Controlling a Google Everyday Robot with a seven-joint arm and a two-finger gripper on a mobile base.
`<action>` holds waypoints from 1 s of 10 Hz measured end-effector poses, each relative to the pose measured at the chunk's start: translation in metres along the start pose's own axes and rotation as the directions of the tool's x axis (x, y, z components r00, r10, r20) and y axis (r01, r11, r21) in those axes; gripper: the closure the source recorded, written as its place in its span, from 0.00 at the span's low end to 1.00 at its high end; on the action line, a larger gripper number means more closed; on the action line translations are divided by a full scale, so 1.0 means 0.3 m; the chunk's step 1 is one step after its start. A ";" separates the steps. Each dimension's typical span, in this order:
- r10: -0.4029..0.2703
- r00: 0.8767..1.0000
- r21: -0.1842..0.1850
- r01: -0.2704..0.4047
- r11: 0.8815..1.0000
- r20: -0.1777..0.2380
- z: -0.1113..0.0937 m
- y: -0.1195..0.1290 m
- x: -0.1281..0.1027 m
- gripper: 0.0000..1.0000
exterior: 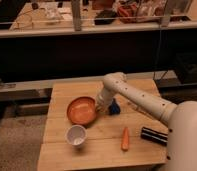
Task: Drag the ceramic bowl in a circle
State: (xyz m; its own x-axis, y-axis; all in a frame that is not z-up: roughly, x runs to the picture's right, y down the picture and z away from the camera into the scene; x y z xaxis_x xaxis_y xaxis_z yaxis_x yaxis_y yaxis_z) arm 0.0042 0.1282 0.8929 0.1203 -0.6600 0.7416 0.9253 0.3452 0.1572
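The ceramic bowl (82, 110) is a wide, shallow orange-red bowl on the wooden table (67, 155), left of centre. My gripper (99, 105) is at the bowl's right rim, reaching down from the white arm that comes in from the lower right. It looks in contact with the rim.
A small white cup (76, 135) stands just in front of the bowl. An orange carrot (125, 138) lies front right. A black cylinder (154, 135) lies at the right edge. A blue object (113, 107) sits right of the gripper. A dark counter and rail run behind the table.
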 end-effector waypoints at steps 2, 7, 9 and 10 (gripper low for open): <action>0.010 1.000 0.028 -0.010 1.000 0.002 0.025 -0.078 0.122 1.00; -0.046 0.998 0.081 0.043 0.996 0.040 0.125 -0.347 0.173 1.00; -0.140 0.986 0.088 0.131 0.987 0.096 0.198 -0.466 0.088 1.00; -0.176 0.977 0.087 0.167 0.982 0.121 0.221 -0.491 0.040 1.00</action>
State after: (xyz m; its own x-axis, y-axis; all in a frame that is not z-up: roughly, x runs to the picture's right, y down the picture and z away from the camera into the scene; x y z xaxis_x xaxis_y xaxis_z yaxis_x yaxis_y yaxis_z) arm -0.1545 0.1137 0.9219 -0.0891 -0.6250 0.7755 0.8977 0.2870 0.3345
